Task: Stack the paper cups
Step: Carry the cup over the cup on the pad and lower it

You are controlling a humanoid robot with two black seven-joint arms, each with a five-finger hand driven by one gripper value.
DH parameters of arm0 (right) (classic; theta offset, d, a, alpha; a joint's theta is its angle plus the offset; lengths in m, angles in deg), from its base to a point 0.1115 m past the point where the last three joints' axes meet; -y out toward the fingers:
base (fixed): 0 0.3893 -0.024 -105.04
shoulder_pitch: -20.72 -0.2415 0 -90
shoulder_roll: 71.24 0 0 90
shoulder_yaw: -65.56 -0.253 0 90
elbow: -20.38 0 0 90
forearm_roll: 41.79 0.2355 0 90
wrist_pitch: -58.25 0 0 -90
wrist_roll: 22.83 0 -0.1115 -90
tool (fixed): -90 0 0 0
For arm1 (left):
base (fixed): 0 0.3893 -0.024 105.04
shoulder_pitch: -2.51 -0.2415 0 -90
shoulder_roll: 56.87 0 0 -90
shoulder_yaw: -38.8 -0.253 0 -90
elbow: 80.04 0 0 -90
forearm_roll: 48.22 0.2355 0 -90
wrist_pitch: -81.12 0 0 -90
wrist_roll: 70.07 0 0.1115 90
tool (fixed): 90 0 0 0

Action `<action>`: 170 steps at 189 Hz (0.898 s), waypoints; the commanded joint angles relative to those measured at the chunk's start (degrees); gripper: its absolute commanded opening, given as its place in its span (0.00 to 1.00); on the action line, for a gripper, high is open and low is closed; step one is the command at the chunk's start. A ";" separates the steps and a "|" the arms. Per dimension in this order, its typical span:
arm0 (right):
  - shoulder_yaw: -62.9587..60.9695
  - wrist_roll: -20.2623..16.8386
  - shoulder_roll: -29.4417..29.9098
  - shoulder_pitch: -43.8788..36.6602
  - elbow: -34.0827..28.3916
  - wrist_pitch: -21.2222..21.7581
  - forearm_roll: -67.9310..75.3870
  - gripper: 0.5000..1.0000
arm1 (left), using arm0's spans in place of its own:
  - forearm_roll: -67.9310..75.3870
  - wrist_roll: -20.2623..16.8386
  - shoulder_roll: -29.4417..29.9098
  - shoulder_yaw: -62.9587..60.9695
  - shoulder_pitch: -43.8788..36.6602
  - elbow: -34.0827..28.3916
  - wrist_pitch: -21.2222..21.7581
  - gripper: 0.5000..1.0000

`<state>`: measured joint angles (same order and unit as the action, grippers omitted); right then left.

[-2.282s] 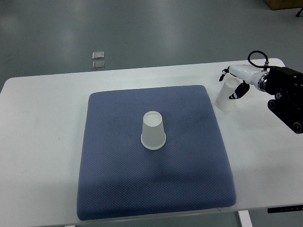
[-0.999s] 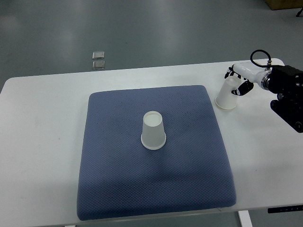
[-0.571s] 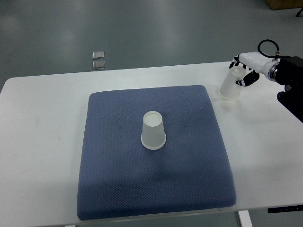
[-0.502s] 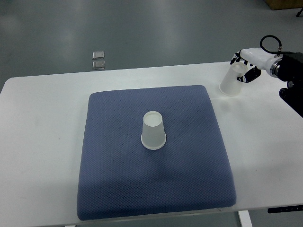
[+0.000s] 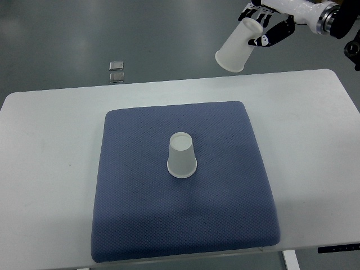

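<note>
R hand [image 5: 263,22] is seen at approx 1 o'clock in the top view, fingers [image 5: 264,40] wrapped round the closed end of a paper cup [image 5: 239,45], which is held in the air, tilted, rim pointing down toward 7 o'clock. The held cup is well apart from the table [image 5: 45,129] and past its far edge. A 2nd cup [image 5: 182,156] is stood upside down near the centre of a blue mat [image 5: 140,214], which is laid on the table. L hand not in view. Progress est.: pick-up done, 1 cup in hand; carry to centre, alignment over the standing cup and lowering are left. Both cups are plain white, thin-walled, tapered, no dents visible
</note>
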<state>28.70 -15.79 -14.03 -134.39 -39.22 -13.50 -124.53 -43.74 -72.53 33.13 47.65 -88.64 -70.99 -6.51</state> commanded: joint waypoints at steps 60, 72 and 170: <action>0.03 -0.27 2.81 -0.11 -12.47 9.96 6.10 0.00 | 0.00 0.00 0.00 0.02 -0.07 0.00 0.00 1.00; 0.03 -0.36 3.43 -0.02 -13.61 11.46 6.10 0.00 | 0.00 0.00 0.00 0.02 0.02 0.00 0.00 1.00; 2.14 -1.15 6.68 1.30 -19.06 12.33 -4.27 0.00 | 0.00 0.00 0.00 -0.07 0.02 0.00 0.00 1.00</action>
<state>30.83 -16.96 -7.57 -133.29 -58.03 -1.05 -126.33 -43.74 -72.53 33.13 47.65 -88.64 -70.98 -6.51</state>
